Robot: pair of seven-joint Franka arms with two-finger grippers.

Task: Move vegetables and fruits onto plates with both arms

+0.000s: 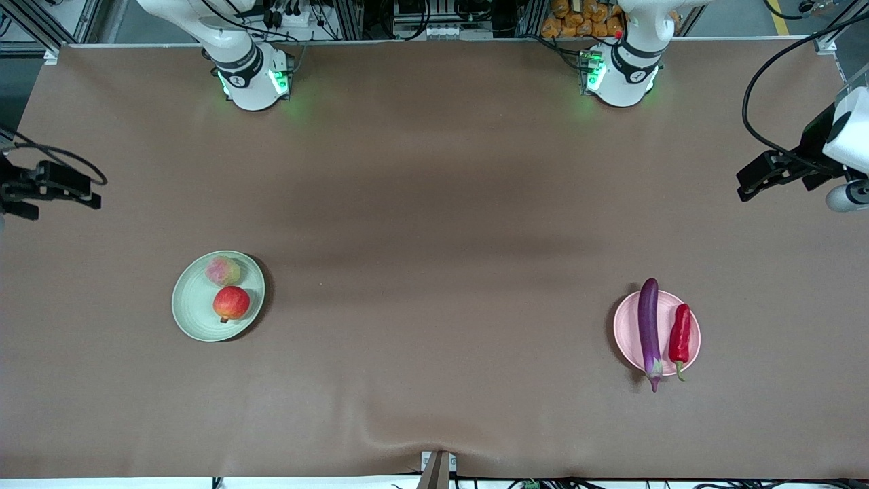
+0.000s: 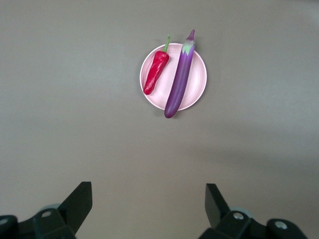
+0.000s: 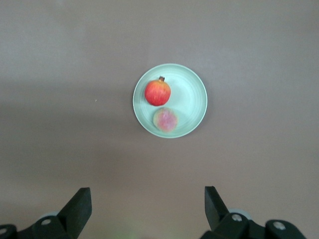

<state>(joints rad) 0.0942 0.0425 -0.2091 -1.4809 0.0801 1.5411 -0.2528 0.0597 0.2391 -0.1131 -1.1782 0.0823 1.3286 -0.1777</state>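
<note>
Green plate (image 1: 187, 309) lower-left holds both fruits, pink plate (image 1: 628, 333) lower-right both veggies; left gripper (image 2: 148, 206) and right gripper (image 3: 147, 206) hang released at the frame's side edges.

No legible text or labels

Front camera looks steeply down on the whole table (image 1: 434, 204); each wrist camera looks down from high, sharing one plate with it

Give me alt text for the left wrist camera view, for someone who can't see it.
A pale pink plate on a brown table holds a purple eggplant, overhanging the rim at both ends, and a red chili pepper beside it. The left end effector hangs open and empty over bare table.
</note>
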